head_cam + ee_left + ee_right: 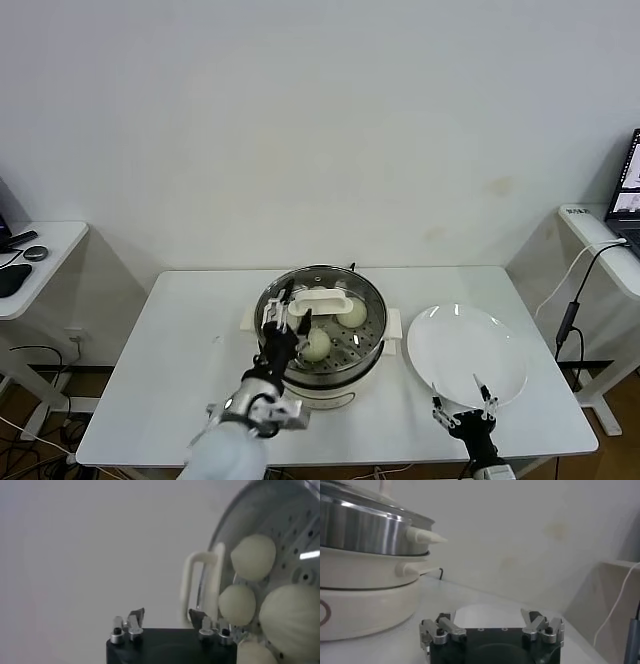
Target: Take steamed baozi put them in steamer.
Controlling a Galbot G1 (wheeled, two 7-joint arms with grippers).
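The steamer (322, 372), a shiny steel pot on a white base, stands mid-table. Cream-white baozi (318, 345) lie on its perforated tray; another (352, 313) sits behind. The left wrist view shows several of them (253, 556) close together. A glass lid with a white handle (320, 298) lies over the pot. My left gripper (280, 308) is open and empty at the pot's left rim; in its wrist view (166, 616) one finger is beside the lid handle (200, 587). My right gripper (462, 405) is open and empty at the table's front right.
An empty flat white plate (465, 350) lies right of the steamer, just beyond my right gripper; it also shows in the right wrist view (490, 614), with the steamer (365, 530) beside it. Side desks stand at both edges (40, 255). A cable (575, 300) hangs at the right.
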